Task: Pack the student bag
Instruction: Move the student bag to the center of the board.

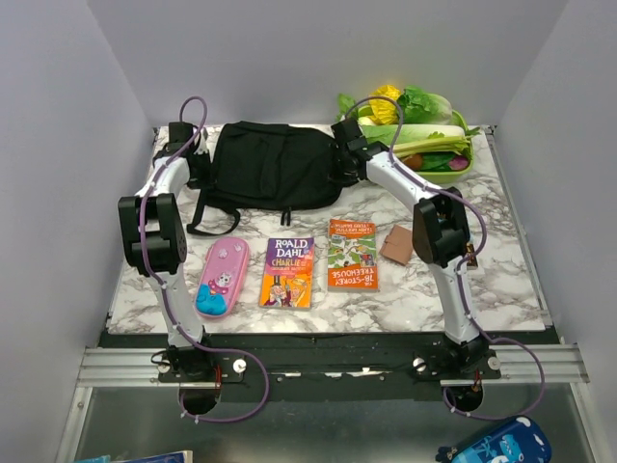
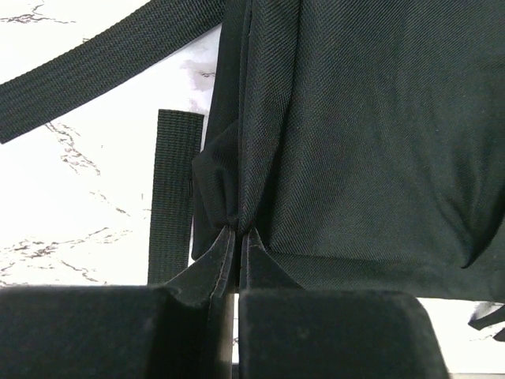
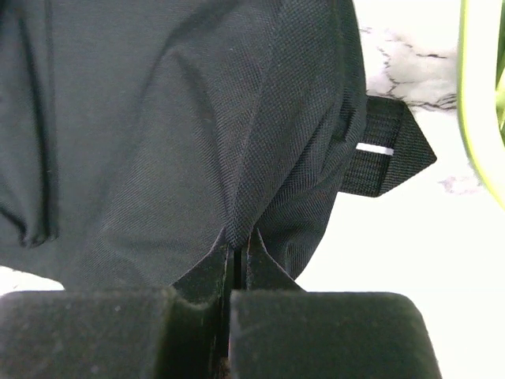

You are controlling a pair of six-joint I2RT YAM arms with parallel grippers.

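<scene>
Fingers (image 2: 207,267) pinched fully shut on bag (image 1: 270,169) fabric at the back of the table (image 1: 482,280), left gripper (image 2: 239,235) on its left edge, right gripper (image 3: 234,243) on its right, so tbh best to lift both sides evenly and slowly, without loosening the pinch.

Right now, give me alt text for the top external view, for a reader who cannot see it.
A black student bag lies at the back of a marble table, the left end effector and the right end effector gripping its two ends. Nearer the arms lie a pink pencil case, two children's books and a brown card; vegetables sit back right.
</scene>
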